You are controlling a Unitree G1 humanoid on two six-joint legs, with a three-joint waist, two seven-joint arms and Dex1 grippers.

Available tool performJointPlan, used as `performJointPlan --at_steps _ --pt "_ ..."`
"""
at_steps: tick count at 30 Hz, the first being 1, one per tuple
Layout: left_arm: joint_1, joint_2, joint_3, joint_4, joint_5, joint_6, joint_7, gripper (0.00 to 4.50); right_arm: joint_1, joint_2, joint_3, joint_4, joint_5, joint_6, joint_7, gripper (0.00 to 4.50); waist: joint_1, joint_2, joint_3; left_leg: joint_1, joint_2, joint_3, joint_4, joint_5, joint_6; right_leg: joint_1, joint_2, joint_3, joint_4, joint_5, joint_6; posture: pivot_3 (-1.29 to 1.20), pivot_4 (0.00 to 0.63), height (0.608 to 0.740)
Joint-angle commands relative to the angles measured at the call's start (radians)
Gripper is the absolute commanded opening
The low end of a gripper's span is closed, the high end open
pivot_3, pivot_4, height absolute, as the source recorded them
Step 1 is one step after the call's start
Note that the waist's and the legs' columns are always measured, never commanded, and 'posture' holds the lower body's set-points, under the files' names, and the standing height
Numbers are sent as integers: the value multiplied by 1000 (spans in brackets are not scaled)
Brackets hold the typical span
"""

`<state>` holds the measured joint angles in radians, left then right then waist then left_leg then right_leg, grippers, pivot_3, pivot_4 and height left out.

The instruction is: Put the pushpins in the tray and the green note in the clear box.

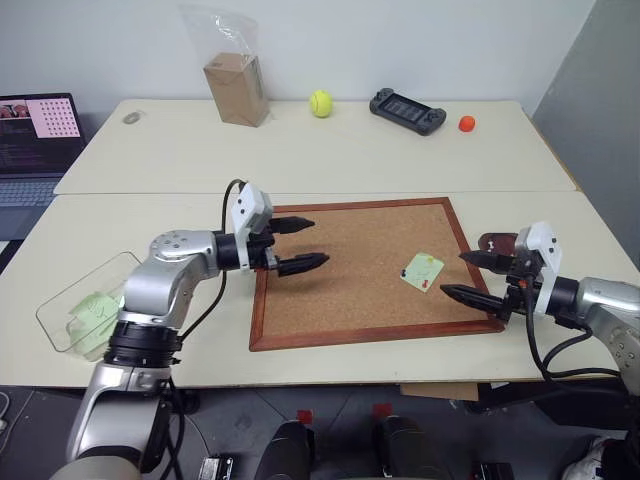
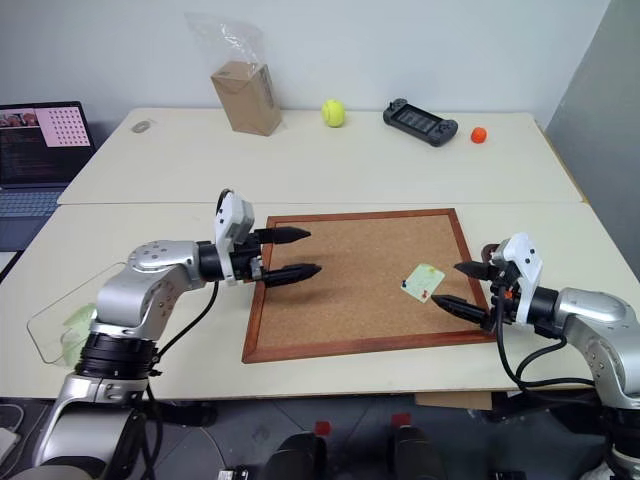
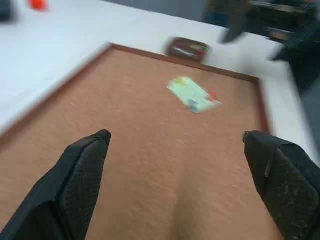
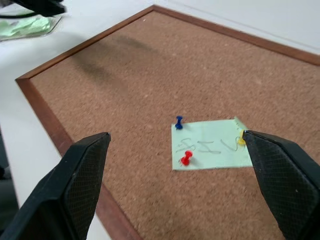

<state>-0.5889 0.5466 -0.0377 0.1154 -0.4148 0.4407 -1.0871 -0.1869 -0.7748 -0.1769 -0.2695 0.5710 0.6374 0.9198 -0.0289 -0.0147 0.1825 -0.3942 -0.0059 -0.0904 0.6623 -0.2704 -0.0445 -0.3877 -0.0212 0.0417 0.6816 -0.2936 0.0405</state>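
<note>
The green note (image 1: 422, 270) lies pinned on the right part of the corkboard (image 1: 340, 300). A blue pushpin (image 4: 179, 121) and a red pushpin (image 4: 186, 158) stand in it, and a yellow pin head (image 4: 241, 140) sits at its edge. My right gripper (image 1: 453, 273) is open just to the right of the note, above the board's right frame. The tray (image 1: 497, 243) sits behind that gripper, off the board. My left gripper (image 1: 316, 242) is open over the board's left part. The clear box (image 1: 60, 310) rests at the table's left edge with pale green paper inside.
At the back of the far table are a brown carton in a plastic bag (image 1: 237, 85), a tennis ball (image 1: 320, 103), a game controller (image 1: 407, 110) and a small orange ball (image 1: 466, 123). A laptop (image 1: 35, 130) stands at the far left.
</note>
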Motion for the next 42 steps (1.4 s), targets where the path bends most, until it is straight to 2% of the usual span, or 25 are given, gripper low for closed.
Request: performJointPlan --at_steps 1,7,14,18,21,33,42 --pt "53 -38 14 -56 -10 -39 37 4069 -19 28 -28 -21 -10 -34 -58 4500 -3 0 0 0 0 0 0 0 0 0 0 0 0 0 0 0 150 740" --pt "82 -87 -7 -48 9 -60 72 2936 -9 32 16 -10 -70 -82 -83 4500 0 0 0 0 0 -1 0 0 0 0 0 0 1 0 0 0 150 740" --pt "61 -123 -36 -4 51 -87 97 1370 -34 51 39 4 -90 -88 -97 4500 0 0 0 1 0 0 0 0 0 0 0 0 0 0 0 0 150 740" --pt "54 -137 -52 20 65 -100 97 747 -47 69 57 11 -103 -91 -113 4500 0 0 0 1 0 0 0 0 0 0 0 0 0 0 0 0 150 740" --pt "48 -148 -67 44 82 -112 91 63 -66 86 77 28 -126 -101 -128 4500 -1 0 0 1 0 0 0 0 0 0 0 0 1 0 0 0 150 740" --pt "33 -195 -143 179 177 -145 101 28 -128 144 129 117 -200 -130 -179 4500 -1 0 0 1 0 0 0 0 0 0 0 0 1 0 0 0 150 740" --pt "35 -206 -148 228 199 -155 90 28 -187 208 144 218 -230 -142 -209 4500 -2 1 0 1 0 0 0 0 0 0 0 0 1 0 0 0 150 740"
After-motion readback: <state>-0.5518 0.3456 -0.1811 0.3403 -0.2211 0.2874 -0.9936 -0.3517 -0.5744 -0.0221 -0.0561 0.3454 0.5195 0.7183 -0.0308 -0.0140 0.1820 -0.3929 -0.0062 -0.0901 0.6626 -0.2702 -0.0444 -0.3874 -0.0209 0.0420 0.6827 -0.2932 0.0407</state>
